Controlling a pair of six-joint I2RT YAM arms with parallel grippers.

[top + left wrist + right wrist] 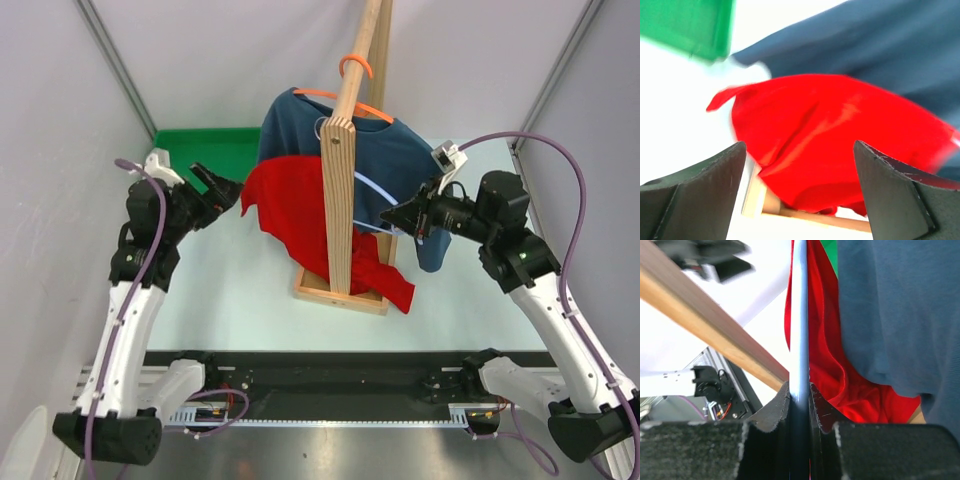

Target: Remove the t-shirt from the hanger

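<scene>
The red t-shirt (285, 205) hangs bunched against the left side of the wooden stand (340, 190), in front of a blue t-shirt (395, 150). It seems to be carried by the pale hanger (799, 315), whose thin bar the right hand (799, 390) pinches fully closed just right of the stand. The left hand (799, 145), left of the stand, is spread wide and empty, facing the red cloth. It should take a thick fold at the sleeve and draw it away from the stand while the right steadies the hanger, sparing the blue shirt.
</scene>
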